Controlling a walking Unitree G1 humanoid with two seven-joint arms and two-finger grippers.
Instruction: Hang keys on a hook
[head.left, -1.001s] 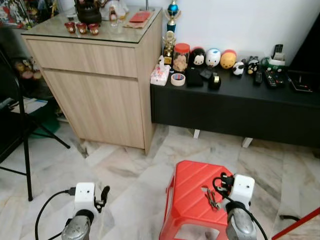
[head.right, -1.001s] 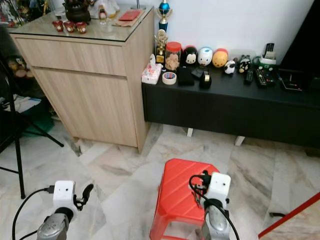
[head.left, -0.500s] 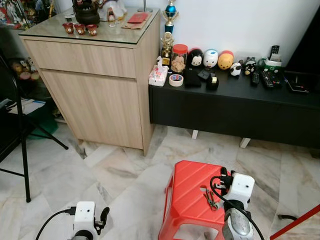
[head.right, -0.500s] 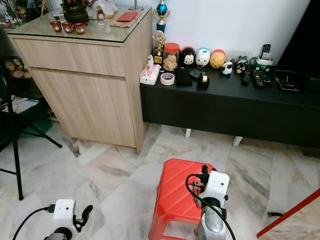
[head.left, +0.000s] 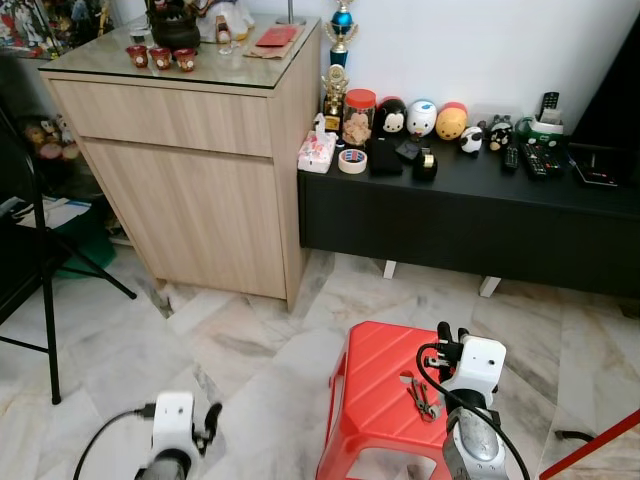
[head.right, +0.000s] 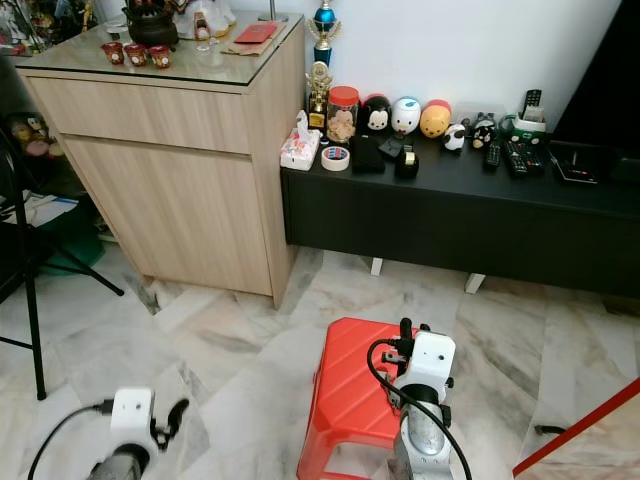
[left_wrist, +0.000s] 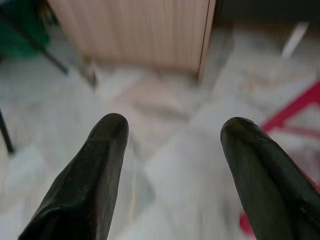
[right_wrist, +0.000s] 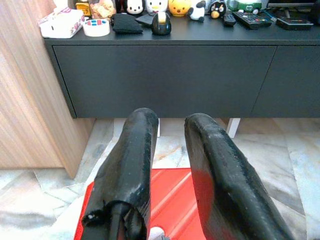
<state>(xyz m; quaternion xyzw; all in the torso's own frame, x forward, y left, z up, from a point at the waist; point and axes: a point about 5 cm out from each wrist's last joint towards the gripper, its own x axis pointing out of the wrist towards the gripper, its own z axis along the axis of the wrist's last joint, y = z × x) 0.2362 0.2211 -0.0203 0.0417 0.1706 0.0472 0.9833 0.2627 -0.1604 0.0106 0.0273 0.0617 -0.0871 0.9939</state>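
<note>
Evidently unstarted: keys (head.left: 423, 394) lie ungrasped on red stool (head.left: 375, 380); right gripper (right_wrist: 167, 150), above stool, narrowly parted; left gripper (left_wrist: 172, 135) spread, empty.

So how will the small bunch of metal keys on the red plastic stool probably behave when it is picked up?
The small bunch of metal keys looks like several loose pieces joined together, so it will likely dangle and swing, not stay stiff. It lies flat on the ribbed red plastic stool, so pinching it may be fiddly. Being small, it should be light for the right end effector.
</note>
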